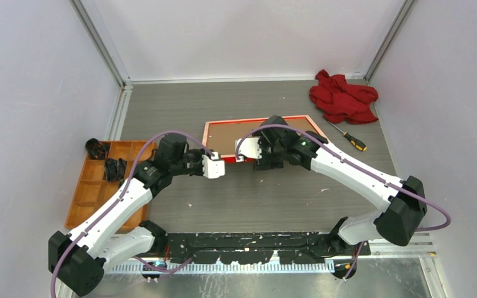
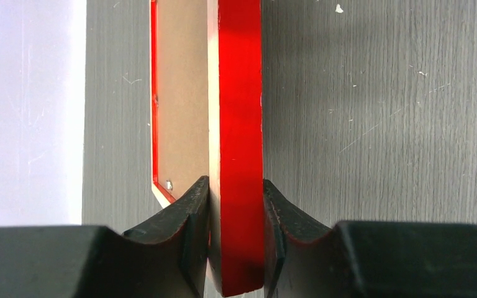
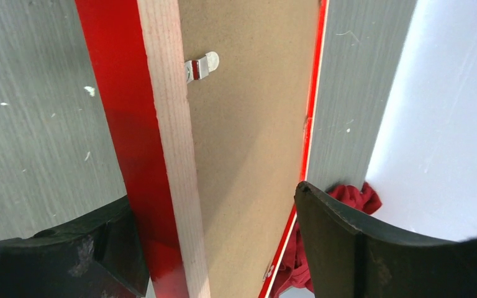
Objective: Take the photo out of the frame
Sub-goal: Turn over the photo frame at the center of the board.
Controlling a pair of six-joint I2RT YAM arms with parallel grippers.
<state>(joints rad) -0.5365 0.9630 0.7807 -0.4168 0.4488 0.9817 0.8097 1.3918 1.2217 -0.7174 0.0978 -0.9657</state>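
Only the wrist views reveal it: left gripper (image 2: pixel 236 194) clamps the frame (image 2: pixel 240 93) rail, right gripper (image 3: pixel 214 200) gapes over it.

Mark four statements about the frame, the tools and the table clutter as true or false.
1. The left tool clamps the frame by its rail. True.
2. The frame lies front up. False: its brown backing board faces up.
3. The right tool is shut. False: its jaws stand wide apart over the frame's edge.
4. A screwdriver lies beside the red cloth. True.
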